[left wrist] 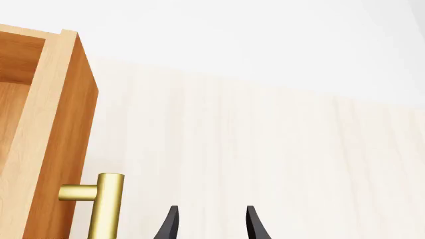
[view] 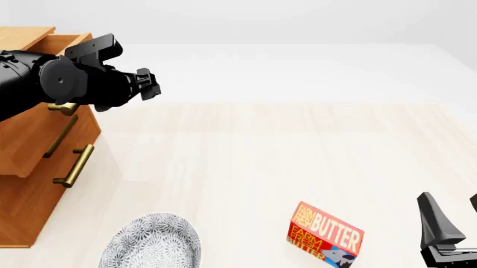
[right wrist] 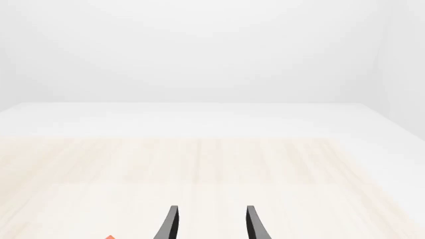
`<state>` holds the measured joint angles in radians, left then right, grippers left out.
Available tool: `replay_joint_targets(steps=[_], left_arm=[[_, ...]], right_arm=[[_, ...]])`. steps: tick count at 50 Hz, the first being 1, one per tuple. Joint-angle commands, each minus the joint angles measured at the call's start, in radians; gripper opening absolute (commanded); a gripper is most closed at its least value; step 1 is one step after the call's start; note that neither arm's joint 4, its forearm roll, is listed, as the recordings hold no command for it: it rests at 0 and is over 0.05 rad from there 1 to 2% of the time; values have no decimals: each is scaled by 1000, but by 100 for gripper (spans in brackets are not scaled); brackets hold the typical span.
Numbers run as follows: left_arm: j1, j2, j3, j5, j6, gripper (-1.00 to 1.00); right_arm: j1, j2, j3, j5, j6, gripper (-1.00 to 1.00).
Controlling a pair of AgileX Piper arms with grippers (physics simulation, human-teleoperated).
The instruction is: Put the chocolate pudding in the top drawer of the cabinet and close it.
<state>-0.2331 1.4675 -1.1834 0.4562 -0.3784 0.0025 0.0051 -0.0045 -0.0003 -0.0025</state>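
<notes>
The cabinet stands at the left edge of the table. Its top drawer is pulled out; in the left wrist view its front panel and brass bar handle are close beside my fingers. My left gripper hovers just right of the drawer front, open and empty. My right gripper is low at the near right, open and empty. The chocolate pudding is not in view.
A red "Farm Fresh Butter" box stands at the near middle-right, left of my right gripper. A patterned grey plate lies at the near left, by the cabinet's foot. The lower drawer's brass handle shows below my left arm.
</notes>
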Motion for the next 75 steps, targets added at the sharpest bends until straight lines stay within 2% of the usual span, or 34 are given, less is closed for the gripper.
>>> replay_joint_targets(steps=[1, 38, 53, 70, 75], left_arm=[[28, -4, 1, 8, 7, 100], [95, -32, 48, -7, 13, 100], [158, -58, 71, -12, 37, 100], [202, -35, 21, -8, 76, 100], [239, -39, 77, -53, 80, 100]], right_arm=[[0, 0, 0, 0, 0, 100], [0, 0, 0, 0, 0, 100], [0, 0, 0, 0, 0, 100], [0, 0, 0, 0, 0, 100], [0, 0, 0, 0, 0, 100]])
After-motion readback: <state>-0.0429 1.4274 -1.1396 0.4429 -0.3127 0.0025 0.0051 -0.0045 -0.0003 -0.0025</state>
